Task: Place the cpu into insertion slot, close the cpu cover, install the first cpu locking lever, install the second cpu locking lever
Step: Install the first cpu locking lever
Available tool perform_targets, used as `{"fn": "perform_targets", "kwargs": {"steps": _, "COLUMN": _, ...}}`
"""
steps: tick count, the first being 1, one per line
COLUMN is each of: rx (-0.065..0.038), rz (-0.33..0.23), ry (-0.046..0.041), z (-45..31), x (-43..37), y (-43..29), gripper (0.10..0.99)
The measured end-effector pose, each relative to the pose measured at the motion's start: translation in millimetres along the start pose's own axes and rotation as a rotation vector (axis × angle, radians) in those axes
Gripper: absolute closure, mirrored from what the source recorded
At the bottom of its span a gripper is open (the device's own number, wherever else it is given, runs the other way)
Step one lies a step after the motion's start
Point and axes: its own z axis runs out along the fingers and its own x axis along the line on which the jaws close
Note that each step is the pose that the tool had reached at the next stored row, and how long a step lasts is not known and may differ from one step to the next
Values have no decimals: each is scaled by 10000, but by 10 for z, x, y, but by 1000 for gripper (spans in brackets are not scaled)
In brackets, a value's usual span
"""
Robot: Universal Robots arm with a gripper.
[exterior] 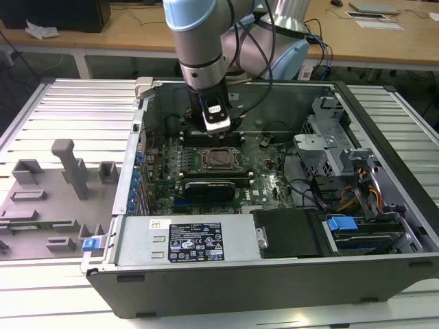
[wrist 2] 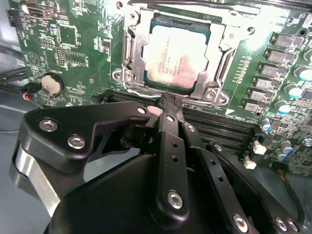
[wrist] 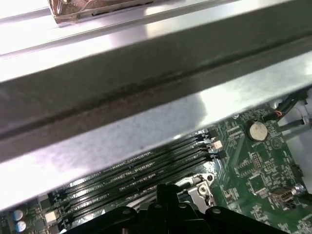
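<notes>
In the second wrist view the cpu (wrist 2: 178,58), a pale silver square, lies flat in the insertion slot (wrist 2: 214,92) on the green board. The cpu cover (wrist 2: 130,46), a metal frame, lies down around the chip's edges. My gripper (wrist 2: 168,101) is shut with nothing between its black fingers, its tips hovering just beside the socket's edge, over the memory slots. In the exterior view the gripper (exterior: 218,130) hangs inside the open computer case, just behind the insertion slot (exterior: 219,159). In the first wrist view the fingertips (wrist: 165,187) sit next to a corner of the socket (wrist: 197,187).
Long black memory slots (wrist 2: 219,124) run beside the socket. A coin battery (wrist 2: 52,84) sits on the board. The case's metal wall (wrist: 146,97) stands close behind the gripper. A black card (exterior: 212,186), a drive cage (exterior: 322,144) and cables crowd the case. Grey fixtures (exterior: 68,168) stand outside.
</notes>
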Motion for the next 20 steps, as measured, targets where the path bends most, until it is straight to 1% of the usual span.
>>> {"fn": "perform_targets", "kwargs": {"steps": 2, "rx": 1, "rz": 1, "ry": -1, "z": -42, "x": -7, "y": 7, "gripper": 980}}
{"fn": "perform_targets", "kwargs": {"steps": 7, "rx": 2, "rz": 2, "ry": -1, "z": -181, "x": -29, "y": 30, "gripper": 980}}
{"fn": "perform_targets", "kwargs": {"steps": 9, "rx": 2, "rz": 0, "ry": -1, "z": -207, "x": -35, "y": 35, "gripper": 980}}
{"fn": "perform_targets", "kwargs": {"steps": 12, "rx": 8, "rz": 1, "ry": 6, "z": -210, "x": -36, "y": 35, "gripper": 980}}
{"fn": "perform_targets", "kwargs": {"steps": 14, "rx": 106, "rz": 26, "ry": 250, "z": -208, "x": -42, "y": 37, "gripper": 980}}
{"fn": "perform_targets", "kwargs": {"steps": 15, "rx": 173, "rz": 44, "ry": 422, "z": -205, "x": -47, "y": 39, "gripper": 980}}
{"fn": "perform_targets", "kwargs": {"steps": 16, "rx": 291, "rz": 72, "ry": 719, "z": -201, "x": -57, "y": 43, "gripper": 980}}
{"fn": "perform_targets", "kwargs": {"steps": 17, "rx": 355, "rz": 87, "ry": 884, "z": -199, "x": -62, "y": 45, "gripper": 980}}
{"fn": "perform_targets", "kwargs": {"steps": 18, "rx": 378, "rz": 94, "ry": 940, "z": -199, "x": -63, "y": 44, "gripper": 980}}
{"fn": "perform_targets", "kwargs": {"steps": 20, "rx": 401, "rz": 99, "ry": 993, "z": -200, "x": -63, "y": 44, "gripper": 980}}
